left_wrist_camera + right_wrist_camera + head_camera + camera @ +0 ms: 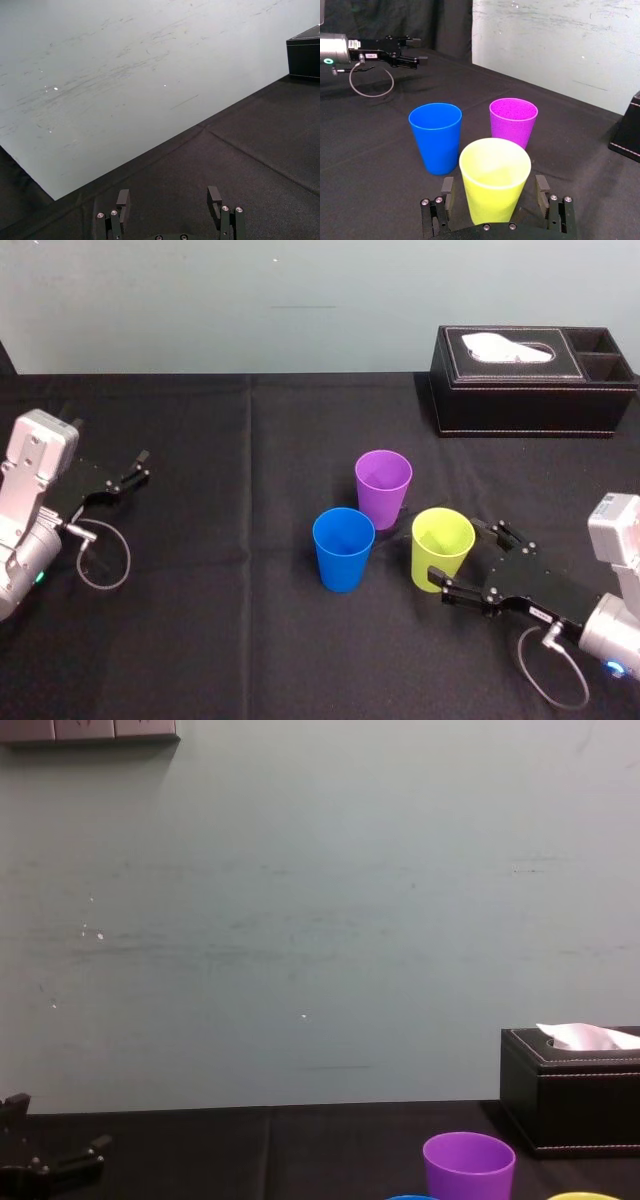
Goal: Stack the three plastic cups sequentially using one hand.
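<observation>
Three plastic cups stand upright and close together mid-table: purple at the back, blue front left, yellow-green front right. My right gripper is open, reaching in from the right with its fingers on either side of the yellow-green cup. In the right wrist view a thin gap shows between each finger and the cup wall. The blue cup and purple cup stand just beyond it. My left gripper rests at the far left of the table, open and holding nothing.
A black tissue box with white tissue stands at the back right, behind the cups. The table carries a black cloth and ends at a pale wall. A cable loops beside the left arm.
</observation>
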